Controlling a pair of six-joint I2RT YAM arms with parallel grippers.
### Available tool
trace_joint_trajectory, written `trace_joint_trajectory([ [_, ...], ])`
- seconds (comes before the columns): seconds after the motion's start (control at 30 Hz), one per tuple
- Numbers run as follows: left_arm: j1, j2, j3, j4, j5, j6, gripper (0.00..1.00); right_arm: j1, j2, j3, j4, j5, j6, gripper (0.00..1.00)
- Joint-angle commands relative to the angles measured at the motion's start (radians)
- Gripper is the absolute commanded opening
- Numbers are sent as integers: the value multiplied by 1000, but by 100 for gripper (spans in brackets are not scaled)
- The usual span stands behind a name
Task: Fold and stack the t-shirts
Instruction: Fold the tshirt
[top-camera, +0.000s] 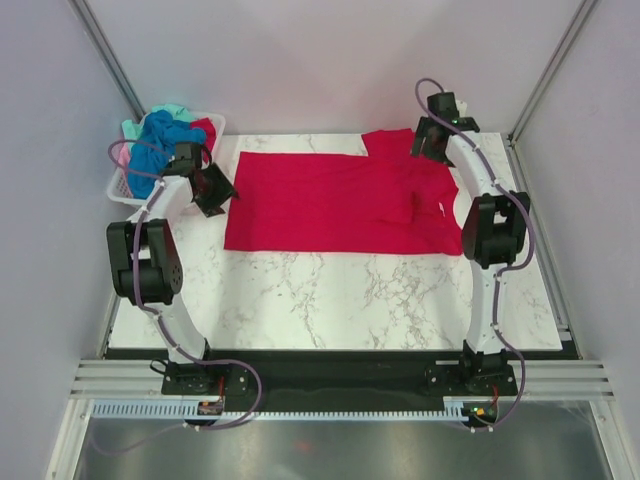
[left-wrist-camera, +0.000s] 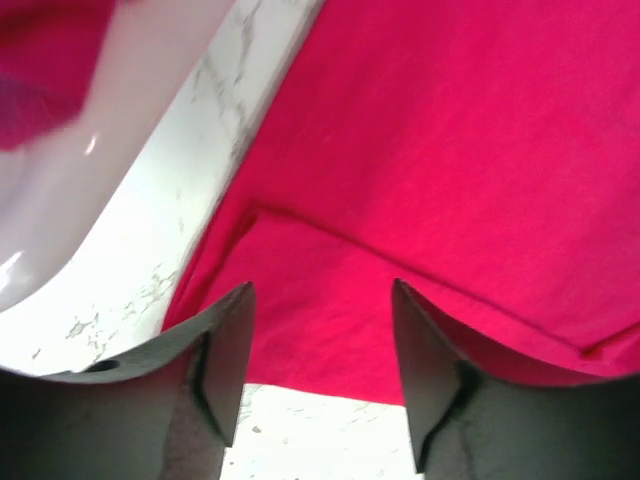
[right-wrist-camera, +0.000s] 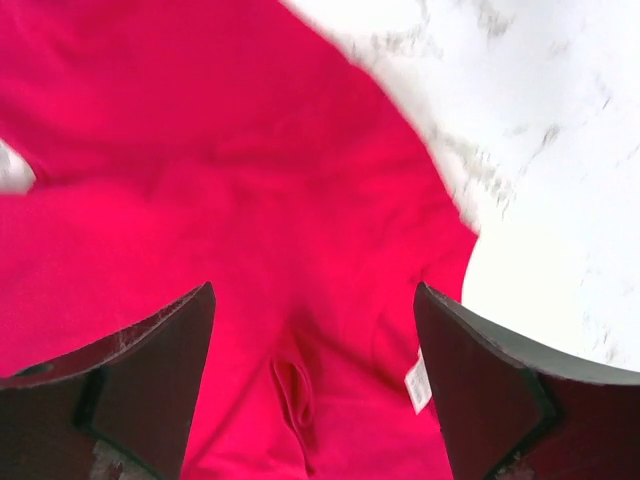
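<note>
A crimson red t-shirt (top-camera: 340, 200) lies spread flat across the back half of the marble table (top-camera: 340, 300), one sleeve (top-camera: 390, 143) pointing to the far edge. My left gripper (top-camera: 218, 190) hovers at the shirt's left edge, open, with nothing between its fingers. In the left wrist view the shirt (left-wrist-camera: 450, 150) and its bottom hem fill the space ahead of the open left gripper (left-wrist-camera: 322, 290). My right gripper (top-camera: 425, 143) is above the shirt's far right corner, open and empty. In the right wrist view the open right gripper (right-wrist-camera: 312, 290) is over the shirt (right-wrist-camera: 200, 150), where a white tag (right-wrist-camera: 418, 382) shows.
A white slatted basket (top-camera: 118, 190) stands at the back left, beside the left gripper. It holds bunched t-shirts: blue (top-camera: 160, 135), teal (top-camera: 165, 110), pink (top-camera: 122, 157) and red (top-camera: 205, 127). Bare marble runs along the near half of the table. Walls close in the sides.
</note>
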Motion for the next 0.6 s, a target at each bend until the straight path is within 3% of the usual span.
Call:
trace_joint_trajectory([
  [0.0,5,-72,87,-30,45,14,66,-39,33,188,-122,-54,-26,88],
  [0.07,3,-139,53,-31,32,28,67,-54,-60,100,-95,-54,-26,90],
  [0.17,3,-211,-58,-24,21,37,67,-94,-278,-256,54,-120,7,91],
  [0.2,3,-260,-98,2,24,36,66,-111,-331,-448,91,-154,21,91],
  [0.3,3,-346,-272,111,58,24,66,-183,-526,-788,237,-302,70,91],
  [0.47,6,-401,-464,228,79,-7,66,-232,-714,-1117,364,-398,82,86],
  [0.57,5,-398,-510,269,70,-24,65,-256,-717,-1159,390,-421,73,82],
])
